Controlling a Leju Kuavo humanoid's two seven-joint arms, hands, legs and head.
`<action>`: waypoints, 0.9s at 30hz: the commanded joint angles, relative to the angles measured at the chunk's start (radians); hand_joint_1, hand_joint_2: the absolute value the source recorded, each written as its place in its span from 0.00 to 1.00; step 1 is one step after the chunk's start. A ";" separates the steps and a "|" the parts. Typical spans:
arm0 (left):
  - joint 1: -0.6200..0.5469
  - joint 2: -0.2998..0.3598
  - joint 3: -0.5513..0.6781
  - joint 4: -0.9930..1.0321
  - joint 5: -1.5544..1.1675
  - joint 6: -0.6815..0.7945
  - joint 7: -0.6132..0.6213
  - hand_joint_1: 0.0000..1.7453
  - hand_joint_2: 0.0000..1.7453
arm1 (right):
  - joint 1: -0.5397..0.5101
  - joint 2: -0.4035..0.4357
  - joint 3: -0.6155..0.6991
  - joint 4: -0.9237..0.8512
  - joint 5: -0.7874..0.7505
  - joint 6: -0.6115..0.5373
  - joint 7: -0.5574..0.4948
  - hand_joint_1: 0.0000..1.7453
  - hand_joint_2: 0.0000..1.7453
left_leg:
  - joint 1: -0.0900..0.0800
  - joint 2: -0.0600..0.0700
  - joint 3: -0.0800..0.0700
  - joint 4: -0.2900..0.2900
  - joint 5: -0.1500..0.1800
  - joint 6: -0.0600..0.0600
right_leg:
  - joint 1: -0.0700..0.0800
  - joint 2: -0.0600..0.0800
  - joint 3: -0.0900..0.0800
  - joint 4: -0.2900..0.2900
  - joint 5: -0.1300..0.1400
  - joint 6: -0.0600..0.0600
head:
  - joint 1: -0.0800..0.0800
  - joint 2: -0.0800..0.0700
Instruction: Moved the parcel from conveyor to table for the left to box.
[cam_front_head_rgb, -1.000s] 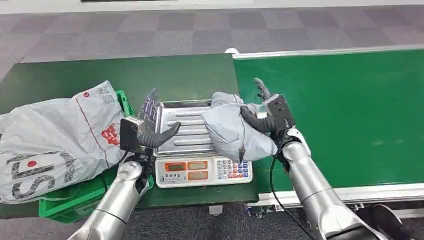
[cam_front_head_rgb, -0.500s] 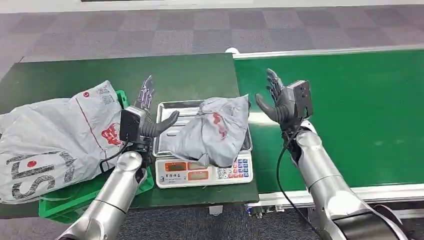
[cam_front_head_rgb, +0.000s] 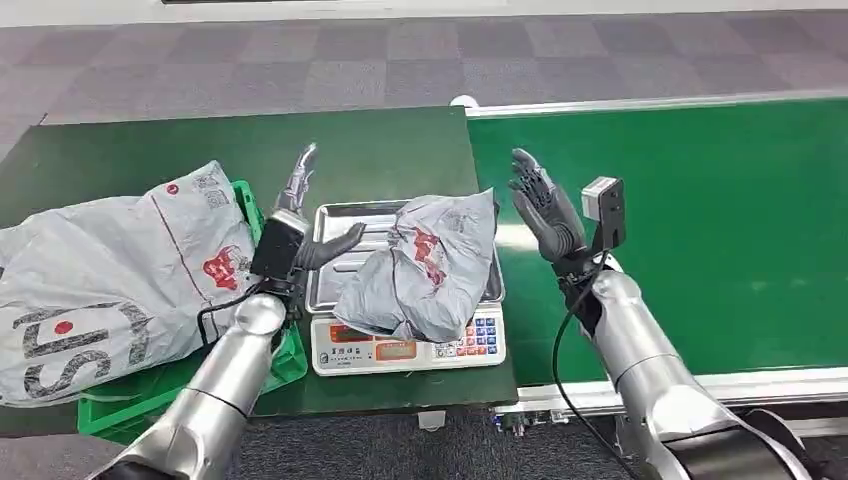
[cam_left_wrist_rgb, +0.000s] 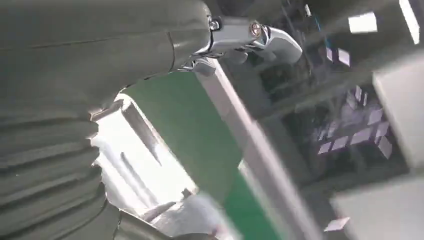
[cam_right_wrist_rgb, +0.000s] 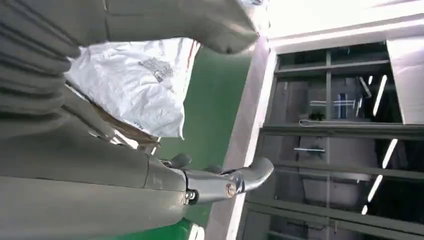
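A grey plastic parcel (cam_front_head_rgb: 425, 265) with red print lies crumpled on the steel pan of the weighing scale (cam_front_head_rgb: 340, 225). My left hand (cam_front_head_rgb: 300, 225) is open at the pan's left rim, thumb reaching toward the parcel without touching it. My right hand (cam_front_head_rgb: 545, 210) is open and raised just right of the parcel, over the edge of the conveyor belt (cam_front_head_rgb: 700, 220), palm facing the parcel. In the right wrist view the parcel (cam_right_wrist_rgb: 135, 85) shows pale beyond my grey thumb (cam_right_wrist_rgb: 210, 22). The left wrist view shows the bright pan (cam_left_wrist_rgb: 135, 150).
A large grey mailer bag (cam_front_head_rgb: 110, 280) lies over a green crate (cam_front_head_rgb: 250, 205) at the left of the dark green table (cam_front_head_rgb: 380, 150). The scale's keypad (cam_front_head_rgb: 460, 340) faces me. The conveyor's metal frame (cam_front_head_rgb: 700, 385) runs along the near right.
My right hand has let go of the parcel onto the scale pan and drawn back to the right, opening. My left hand has moved toward the pan's rim.
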 joint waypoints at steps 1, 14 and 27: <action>-0.238 0.089 -0.341 0.409 -0.302 -0.156 -0.042 0.00 1.00 | -0.036 -0.013 -0.070 0.099 -0.037 0.010 0.005 0.00 0.00 | 0.000 -0.007 0.000 0.000 0.001 0.001 | 0.000 -0.003 0.001 0.000 0.000 0.000 | 0.000 0.000; -0.281 0.093 -0.622 0.405 -0.517 -0.263 -0.185 0.00 1.00 | 0.103 -0.053 -0.170 -0.027 -0.081 0.023 0.027 0.00 1.00 | 0.000 -0.004 0.000 0.001 0.000 0.002 | -0.001 0.000 0.001 0.000 0.000 0.000 | 0.000 0.000; -0.300 0.144 -0.639 0.297 -0.421 -0.206 -0.132 1.00 1.00 | 0.167 -0.090 -0.163 -0.033 -0.117 0.030 0.045 0.00 1.00 | -0.001 -0.004 0.001 0.000 0.000 0.002 | -0.001 0.000 0.003 -0.001 0.000 0.001 | 0.000 0.000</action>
